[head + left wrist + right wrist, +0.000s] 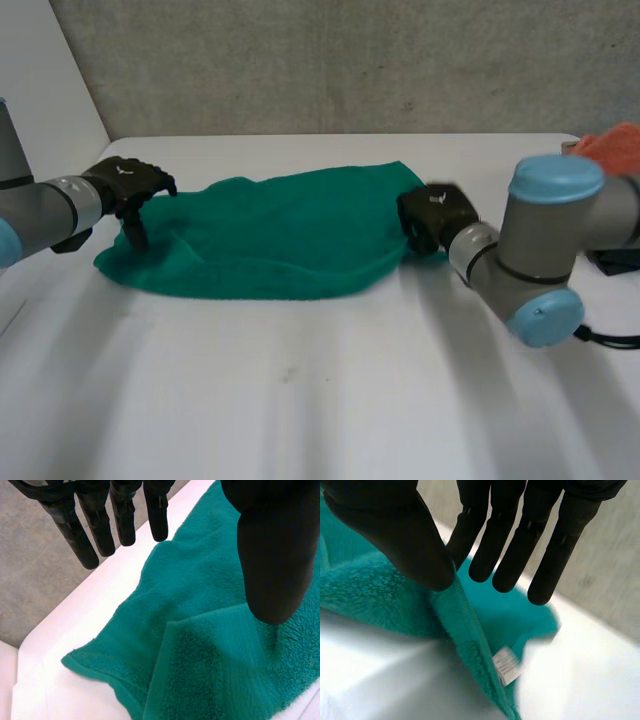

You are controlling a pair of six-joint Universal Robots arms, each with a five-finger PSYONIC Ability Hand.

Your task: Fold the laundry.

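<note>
A green towel (280, 235) lies spread and rumpled across the middle of the white table (300, 400). My left hand (125, 180) hovers at the towel's left end. In the left wrist view its fingers (100, 525) hang straight past the towel's far edge, the thumb (272, 555) stands apart above the cloth (200, 655), and nothing is held. My right hand (430, 215) is at the towel's right edge. In the right wrist view its thumb (395, 535) pinches the raised hem (470, 630) against straight fingers, and a white label (506, 665) hangs just below.
An orange cloth (615, 148) lies at the table's far right, behind my right arm. The table's far edge (75, 615) runs close past the towel's left corner, with grey floor beyond. Bare white tabletop stretches in front of the towel.
</note>
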